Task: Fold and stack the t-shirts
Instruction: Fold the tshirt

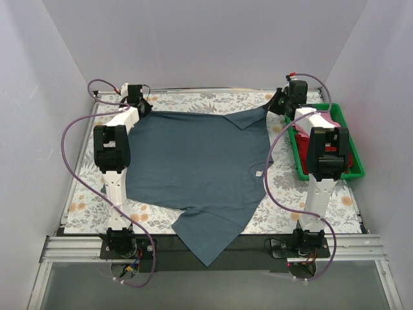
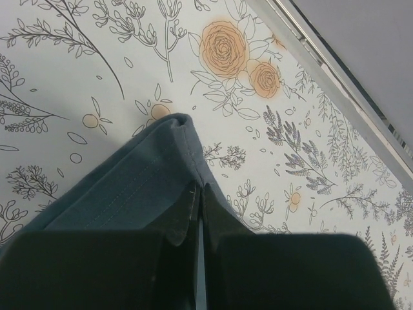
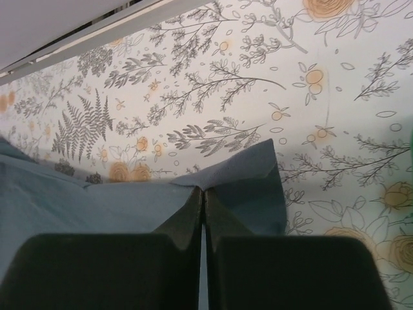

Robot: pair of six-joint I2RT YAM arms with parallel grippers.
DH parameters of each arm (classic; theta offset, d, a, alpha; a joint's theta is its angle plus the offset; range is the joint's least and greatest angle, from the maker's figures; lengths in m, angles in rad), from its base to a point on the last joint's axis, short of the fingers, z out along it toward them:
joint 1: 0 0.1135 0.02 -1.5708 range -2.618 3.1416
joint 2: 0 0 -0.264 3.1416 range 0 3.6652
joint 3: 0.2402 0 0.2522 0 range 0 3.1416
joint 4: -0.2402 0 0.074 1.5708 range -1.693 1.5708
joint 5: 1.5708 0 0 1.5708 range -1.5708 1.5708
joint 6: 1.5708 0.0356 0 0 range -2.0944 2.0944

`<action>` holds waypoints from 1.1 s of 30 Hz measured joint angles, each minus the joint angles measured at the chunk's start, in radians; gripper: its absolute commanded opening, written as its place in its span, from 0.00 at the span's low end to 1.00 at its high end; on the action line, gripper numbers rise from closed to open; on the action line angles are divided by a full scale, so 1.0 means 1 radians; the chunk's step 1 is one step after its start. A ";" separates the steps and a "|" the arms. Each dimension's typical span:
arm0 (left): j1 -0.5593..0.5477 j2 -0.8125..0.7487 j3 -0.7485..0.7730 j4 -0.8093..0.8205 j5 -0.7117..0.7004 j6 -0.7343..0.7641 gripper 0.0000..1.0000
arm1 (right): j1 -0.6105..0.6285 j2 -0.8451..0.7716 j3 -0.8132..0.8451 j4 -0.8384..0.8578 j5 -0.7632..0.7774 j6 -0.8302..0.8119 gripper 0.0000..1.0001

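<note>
Floral tabletop (image 1: pixel 84 194) carries blue-grey t-shirt (image 1: pixel 193 161), spread; your left hand (image 2: pixel 199 191) and right hand (image 3: pixel 202 191) each pinch a far corner, shirt body lying toward the near edge from both.

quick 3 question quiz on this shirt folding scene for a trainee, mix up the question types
1. True or false: the left gripper and the right gripper are each shut on the blue-grey t-shirt.
2. Where does the green bin stand in the top view? A) left of the shirt B) right of the shirt C) on top of the shirt
3. Fill in: part of the shirt hangs over the table's ___ edge.

Key: 1 true, each pinches a far corner. 2 B. 3 near.
</note>
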 measured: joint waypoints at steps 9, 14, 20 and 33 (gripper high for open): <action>0.003 -0.002 -0.010 0.017 0.011 0.011 0.00 | 0.006 -0.014 -0.019 -0.021 -0.045 0.042 0.01; 0.005 -0.036 -0.052 0.016 0.011 0.029 0.00 | 0.016 -0.082 -0.074 -0.085 -0.031 0.046 0.01; 0.006 -0.097 -0.101 0.016 0.011 0.052 0.00 | 0.043 -0.197 -0.143 -0.155 0.011 0.049 0.01; 0.012 -0.211 -0.182 -0.058 0.018 0.068 0.00 | 0.127 -0.412 -0.284 -0.307 0.114 0.090 0.01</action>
